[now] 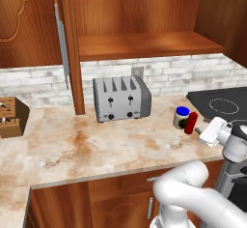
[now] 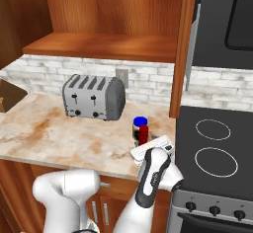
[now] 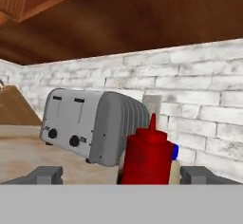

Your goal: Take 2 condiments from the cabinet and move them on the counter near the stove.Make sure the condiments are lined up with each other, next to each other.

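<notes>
Condiments both down on the surface (image 1: 87, 145) near its right end, close to the stove (image 1: 222, 104); red squeeze bottle (image 1: 191, 122) upright, just beside the cream jar (image 1: 181, 117) with blue lid, looks touching or nearly so, can't tell which; jar sits almost straight behind the bottle in the hand view, its lid showing on the side away from the toaster; cabinet (image 1: 144, 43) shelf above holds no condiments, so the carrying looks done and only release and line-up remain, as a judgement.

Gripper (image 3: 121, 174) level with the bottle; fingers (image 3: 45, 174) spread wide either side of the bottle, not pressing on it; bottle stands free between them.

Risks: bottle is slim and tall, so a finger brushing it on the way out could tip it, and it would knock into the jar; pulling back at an angle could drag it out of line with the jar; a sideways nudge toward the stove could slide it onto the black glass; straight retreat along the finger axis looks safest.

Around: silver four-slot toaster (image 1: 121, 98) further back and left on the surface, well apart from the pair, not in the way; wall outlet (image 1: 138, 71) on the white brick backsplash (image 1: 193, 72) behind; wooden knife block (image 1: 10, 117) at the far left edge; open cabinet door (image 1: 61, 48) edge hangs left of the toaster, clear of the arm.
</notes>
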